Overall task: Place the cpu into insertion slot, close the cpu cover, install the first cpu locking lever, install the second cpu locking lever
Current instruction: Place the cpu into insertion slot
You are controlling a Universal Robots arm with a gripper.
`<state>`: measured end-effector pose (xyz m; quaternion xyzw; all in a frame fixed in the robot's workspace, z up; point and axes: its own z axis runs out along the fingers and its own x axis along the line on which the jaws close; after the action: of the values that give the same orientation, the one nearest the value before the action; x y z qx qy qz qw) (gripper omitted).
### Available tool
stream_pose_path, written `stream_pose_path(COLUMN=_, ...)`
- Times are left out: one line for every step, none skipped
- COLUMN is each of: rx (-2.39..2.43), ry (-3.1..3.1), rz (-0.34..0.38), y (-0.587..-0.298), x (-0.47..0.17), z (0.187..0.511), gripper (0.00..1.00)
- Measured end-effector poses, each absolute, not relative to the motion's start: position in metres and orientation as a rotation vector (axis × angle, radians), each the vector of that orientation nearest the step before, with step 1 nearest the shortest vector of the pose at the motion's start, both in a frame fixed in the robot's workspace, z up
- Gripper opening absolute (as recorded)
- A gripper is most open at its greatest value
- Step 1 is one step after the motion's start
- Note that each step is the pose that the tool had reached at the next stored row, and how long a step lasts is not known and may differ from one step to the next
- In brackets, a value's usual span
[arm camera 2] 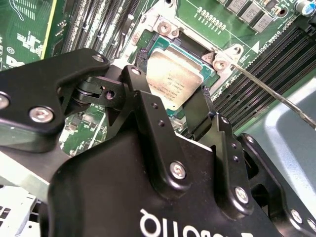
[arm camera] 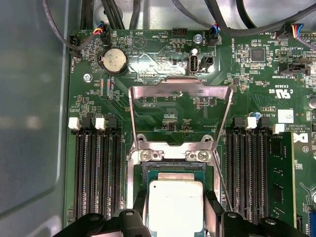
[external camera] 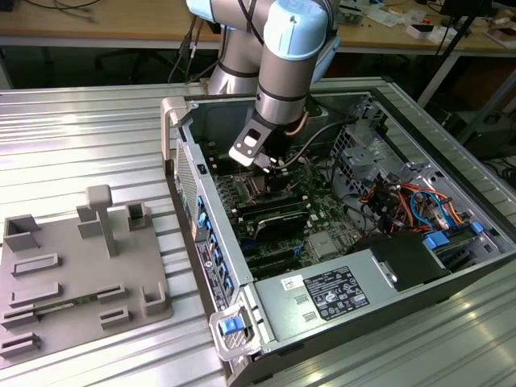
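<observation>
Black and bulky, the gripper [arm camera 2: 165,90] takes up the foreground of the second wrist view, with part of some white lettering across its body. Its fingers [arm camera 2: 143,108] are closed in on two opposite edges of the cpu [arm camera 2: 174,79], a small flat square chip with a silver-grey metal top that carries faint print too fine to make out. The cpu sits at the insertion slot [arm camera: 174,169], a small square dark socket with a silvery rim. I cannot tell whether it is fully seated.

Just beyond the slot, the cpu cover [arm camera: 148,90], a thin silvery metal frame with a cut-out centre, stands swung open on its hinge. A thin silvery wire lever [arm camera 2: 266,91] runs raised beside the socket.

Around them lies the green circuit board [arm camera: 163,54], scattered with small white markings, with long black memory slots [arm camera: 96,173] on both sides and a round silver coin battery [arm camera: 114,60] further off.

From across the room, the silver and pale-blue arm [external camera: 282,72] reaches steeply down into the open grey computer case [external camera: 189,161]. A grey box with a white printed label [external camera: 339,294] also sits in the case. The case lies on a ribbed metal worktop [external camera: 81,137], with a grey moulded tray [external camera: 72,282] beside it on the exterior view's left.
</observation>
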<state>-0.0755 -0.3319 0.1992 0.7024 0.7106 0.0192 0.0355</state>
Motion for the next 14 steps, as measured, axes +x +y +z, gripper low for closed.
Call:
stream_pose_path(rx=2.158, ry=2.183, rz=0.059, y=-0.3319, x=-0.0755, z=0.1992, gripper=0.55)
stream_pose_path(rx=2.158, ry=2.183, rz=0.059, y=-0.3319, x=-0.0755, z=0.1992, gripper=0.55)
stream_pose_path(rx=2.158, ry=2.183, rz=0.06, y=-0.3318, x=-0.0755, z=0.1992, gripper=0.55)
stream_pose_path(rx=2.158, ry=2.183, rz=0.061, y=-0.3318, x=-0.0756, z=0.1992, gripper=0.55)
stream_pose_path(rx=2.157, ry=2.183, rz=0.061, y=-0.3318, x=-0.0756, z=0.1992, gripper=0.55)
stream_pose_path(rx=2.157, ry=2.183, rz=0.061, y=-0.3319, x=-0.0757, z=0.1992, gripper=0.55)
stream_pose_path(rx=2.157, ry=2.182, rz=0.061, y=-0.3317, x=-0.0756, z=0.1993, gripper=0.55)
stream_pose_path(rx=2.158, ry=2.182, rz=0.061, y=-0.3317, x=-0.0756, z=0.1992, gripper=0.55)
stream_pose_path(rx=2.158, ry=2.182, rz=0.061, y=-0.3317, x=-0.0756, z=0.1992, gripper=0.55)
stream_pose_path(rx=2.157, ry=2.183, rz=0.061, y=-0.3317, x=-0.0753, z=0.1992, gripper=0.55)
stream_pose_path(rx=2.157, ry=2.182, rz=0.061, y=-0.3316, x=-0.0751, z=0.1992, gripper=0.55)
stream_pose_path(rx=2.157, ry=2.183, rz=0.061, y=-0.3317, x=-0.0748, z=0.1992, gripper=0.55)
stream_pose_path(rx=2.157, ry=2.183, rz=0.061, y=-0.3317, x=-0.0747, z=0.1992, gripper=0.55)
stream_pose_path(rx=2.157, ry=2.183, rz=0.061, y=-0.3317, x=-0.0744, z=0.1992, gripper=0.55)
